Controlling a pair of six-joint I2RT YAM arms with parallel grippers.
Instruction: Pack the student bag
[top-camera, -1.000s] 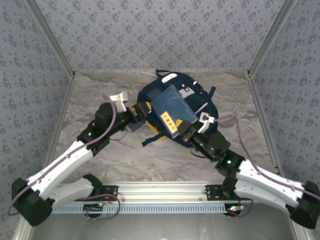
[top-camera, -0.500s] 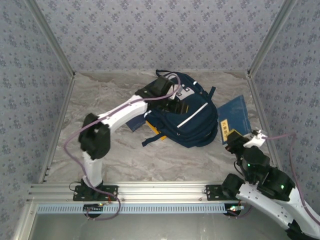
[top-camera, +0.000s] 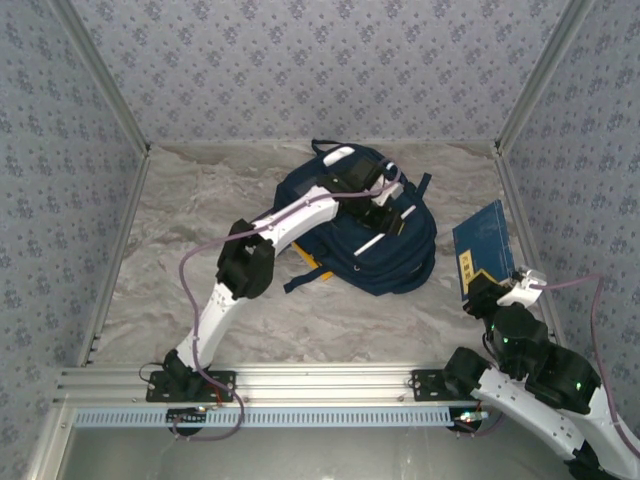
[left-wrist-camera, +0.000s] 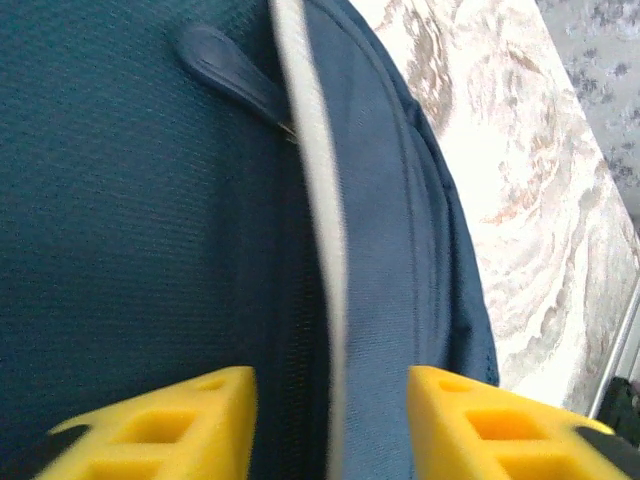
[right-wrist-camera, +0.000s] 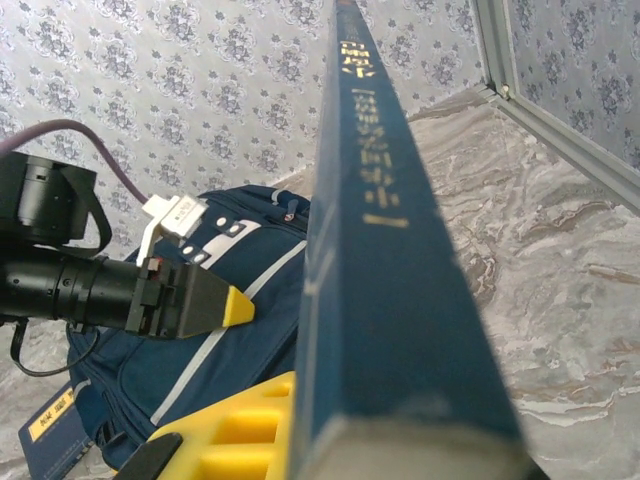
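The student bag (top-camera: 350, 235), navy with white stripe trim, lies at the middle of the table. My left gripper (top-camera: 385, 212) hovers over its upper right part. In the left wrist view its yellow fingers (left-wrist-camera: 160, 425) stand apart, straddling the bag's white stripe (left-wrist-camera: 318, 200) and zip, with a gap on both sides. My right gripper (top-camera: 480, 292) is shut on a blue book (top-camera: 484, 245), held on edge by the right wall. From the right wrist, the book's spine (right-wrist-camera: 375, 210) rises from the jaws, beside one yellow finger (right-wrist-camera: 235, 430).
A second blue book with a yellow label (top-camera: 272, 247) pokes out from under the bag's left side. The metal frame post (top-camera: 520, 225) and patterned wall stand close behind the held book. Bare marble table (top-camera: 180, 250) lies to the left and in front of the bag.
The left gripper has shifted from the bag's left side to its white stripe, its jaws narrowing. The right arm pulled the book off the bag to the right wall and tilted it more upright.
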